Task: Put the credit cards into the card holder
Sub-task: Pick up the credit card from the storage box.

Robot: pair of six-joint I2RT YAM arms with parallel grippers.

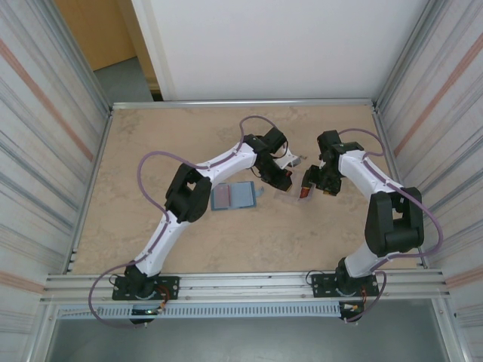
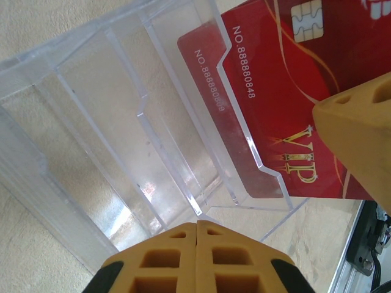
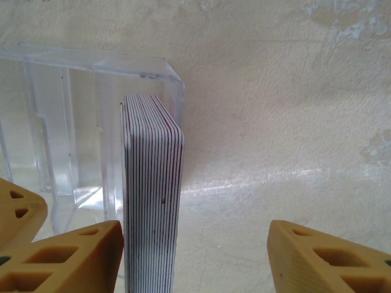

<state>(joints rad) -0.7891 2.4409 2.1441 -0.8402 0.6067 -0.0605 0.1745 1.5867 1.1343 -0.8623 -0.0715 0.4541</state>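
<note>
Top: find holder [image 1: 235, 196] open on matte beige table [image 1: 151, 151], just left of case [image 1: 289, 197] and cards [image 1: 306, 193], walls [image 1: 45, 113] all round, room ample. Left wrist: see left gripper [image 2: 197, 229] closed at case edge. Right wrist: see right gripper [image 3: 195, 241] agape astride cards stacked on edge; judge them light, stiff, slick, so pinch the broad faces.

Left arm [image 1: 189, 196]: runs from its base at the near left, elbow bent, white forearm angled out toward the middle of the counter [image 1: 151, 143]. Left pincer [image 1: 281, 179] tipped down; in the wrist view its [image 2: 197, 235] yellow fingers [image 2: 165, 262] meet along a thin seam.

Right arm [image 1: 385, 219]: rises from the near right base, folds at the elbow, forearm leaning inward. Right pincer [image 1: 308, 188] low, just beside the left one; wrist view shows it [image 3: 195, 235] with jaws spread wide.
</note>
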